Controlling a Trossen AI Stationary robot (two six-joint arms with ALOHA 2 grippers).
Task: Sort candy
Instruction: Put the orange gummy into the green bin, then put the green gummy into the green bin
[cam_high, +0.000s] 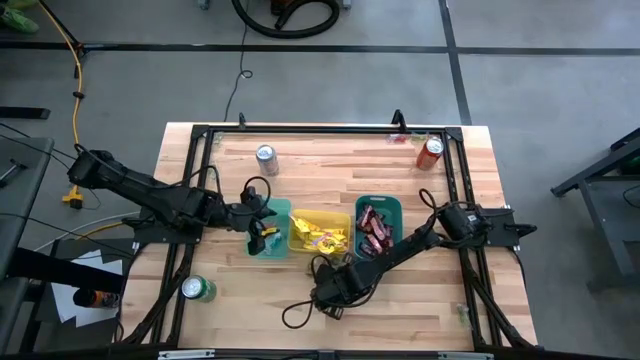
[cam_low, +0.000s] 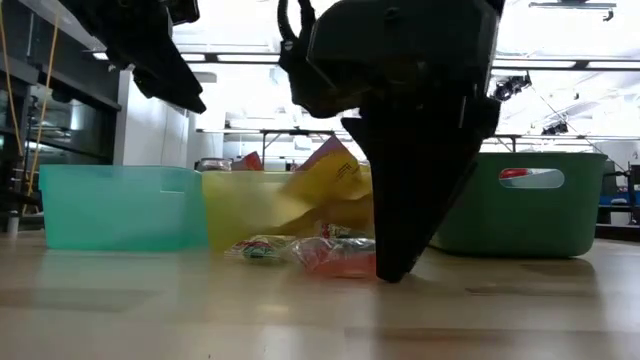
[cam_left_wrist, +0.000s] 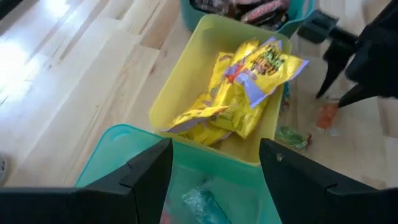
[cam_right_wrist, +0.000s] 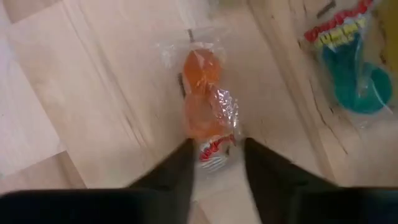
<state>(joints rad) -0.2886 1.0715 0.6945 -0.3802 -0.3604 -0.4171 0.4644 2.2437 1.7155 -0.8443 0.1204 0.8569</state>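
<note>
We see our right gripper (cam_right_wrist: 217, 155) at the bottom centre of the frame, its two dark fingers (cam_right_wrist: 168, 171) closing around the lower end of an orange wrapped candy (cam_right_wrist: 205, 99) lying on the wooden table (cam_right_wrist: 93, 93). A teal wrapped candy (cam_right_wrist: 354, 74) lies at the upper right.

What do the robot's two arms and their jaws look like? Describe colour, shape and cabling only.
Both arms are black and jointed, with black cables looping beside them. The left gripper has broad, flat, angular black jaws; the right gripper has narrower, tapering black jaws. No markings show.
</note>
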